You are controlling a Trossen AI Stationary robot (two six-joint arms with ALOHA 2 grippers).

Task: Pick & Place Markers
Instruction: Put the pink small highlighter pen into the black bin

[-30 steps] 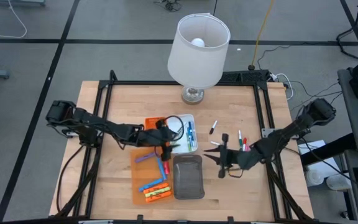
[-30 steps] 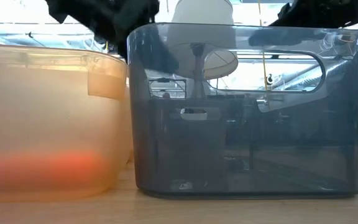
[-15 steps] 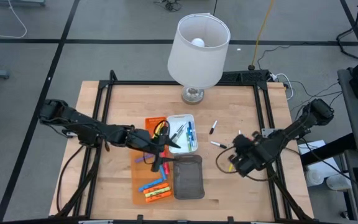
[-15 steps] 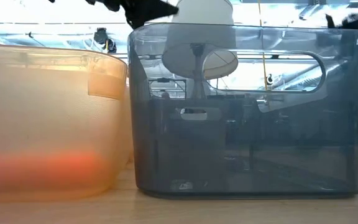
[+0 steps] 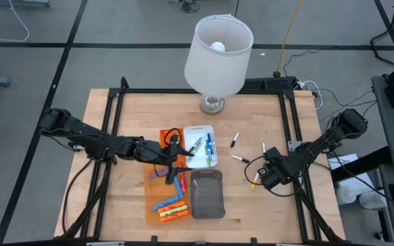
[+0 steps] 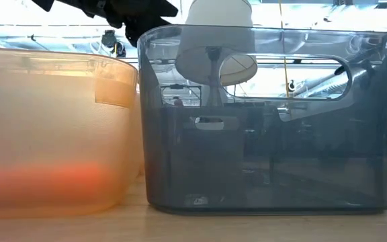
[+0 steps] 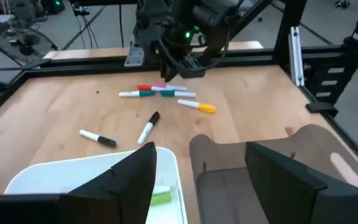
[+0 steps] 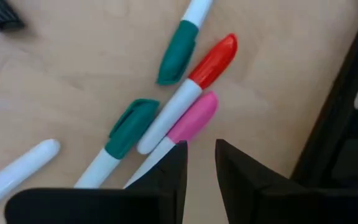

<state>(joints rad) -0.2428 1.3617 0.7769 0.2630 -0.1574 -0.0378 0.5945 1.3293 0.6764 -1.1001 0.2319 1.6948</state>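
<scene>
The right gripper, fingers nearly closed with just a slit and holding nothing, hovers over loose markers (pink-capped one nearest) right of the white tray, while the left gripper, open and empty, sits beside that tray.

My fingers stand apart over a white tray and grey tray. Markers lie loose on the desk beneath the other gripper.

overhead, table-level, two close wrist views
</scene>
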